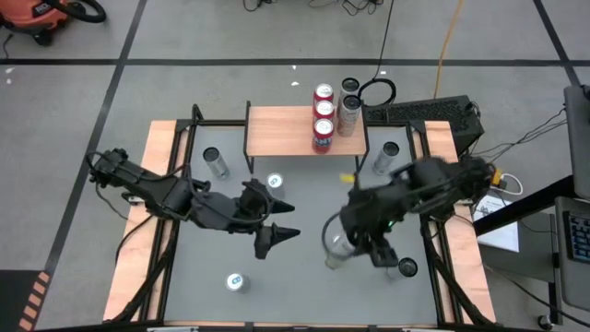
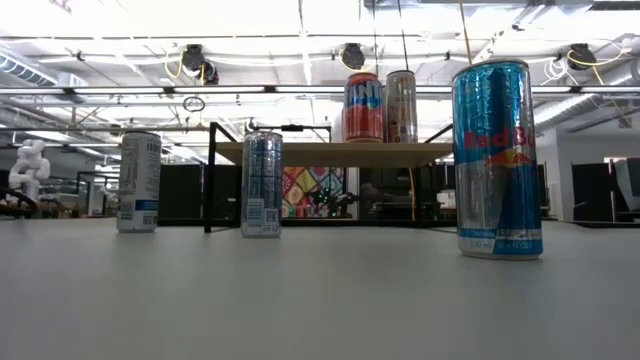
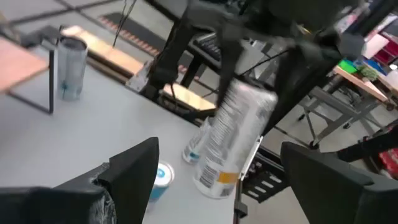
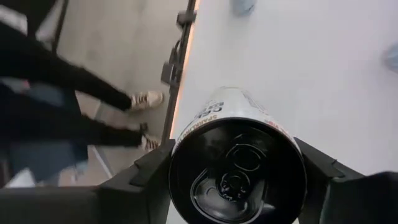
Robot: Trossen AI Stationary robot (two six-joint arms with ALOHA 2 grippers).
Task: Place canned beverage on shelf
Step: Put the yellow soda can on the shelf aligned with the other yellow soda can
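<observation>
My right gripper [image 1: 343,247] is shut on a silver can [image 1: 336,249] over the table's near right part; the can also shows in the left wrist view [image 3: 233,140] and the right wrist view [image 4: 236,174]. My left gripper [image 1: 286,219] is open and empty at mid-table, its fingers pointing toward that can. The shelf [image 1: 277,131] stands at the far edge on thin black legs. Red cans [image 1: 323,112] and silver cans [image 1: 348,109] stand on its right end, and they also show in the low view [image 2: 363,107]. My right gripper pinches the silver can's upper wall just below its top rim [image 4: 180,146], one finger [image 4: 146,177] on each side. The fingers come from above, slanting. The can hangs tilted below them [image 3: 214,180]; its bottom is well clear of the table.
Loose cans stand on the table: two at the far left [image 1: 216,163] [image 1: 275,183], one at the near left [image 1: 237,282], one at the far right [image 1: 385,157], and one right beside my right gripper [image 1: 407,267]. Pale wooden side boards [image 1: 157,184] with black rails edge the table. A person's legs [image 4: 81,87] show beyond the table edge.
</observation>
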